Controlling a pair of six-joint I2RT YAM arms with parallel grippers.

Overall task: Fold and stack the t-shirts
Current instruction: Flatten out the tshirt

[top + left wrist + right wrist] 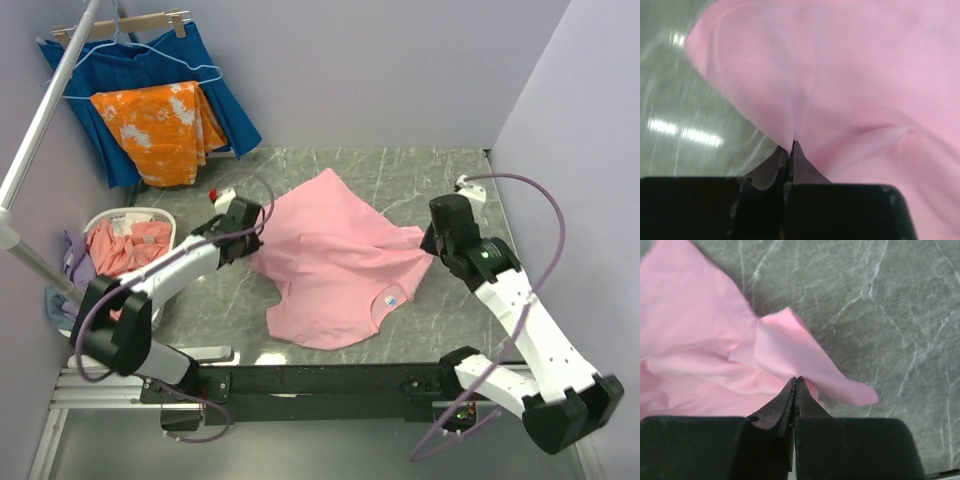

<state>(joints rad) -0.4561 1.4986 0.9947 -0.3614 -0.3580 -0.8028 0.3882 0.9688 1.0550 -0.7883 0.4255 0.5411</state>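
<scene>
A light pink t-shirt [335, 265] lies spread and rumpled in the middle of the marble table, its white neck label near the front. My left gripper [262, 215] is shut on the shirt's left edge; in the left wrist view the gripper [791, 144] pinches a fold of the pink cloth [850, 85]. My right gripper [428, 240] is shut on the shirt's right corner; in the right wrist view the gripper [798, 379] holds a flap of the pink cloth [790, 352]. More shirts, salmon-pink [125, 248] and lilac [75, 248], lie in a basket at the left.
A white laundry basket [150, 216] stands at the left edge. A dark blue pleated cloth [225, 95] and an orange blotched cloth [160, 130] hang on hangers at the back left. A metal pole [45, 115] slants along the left. Walls close in the back and right.
</scene>
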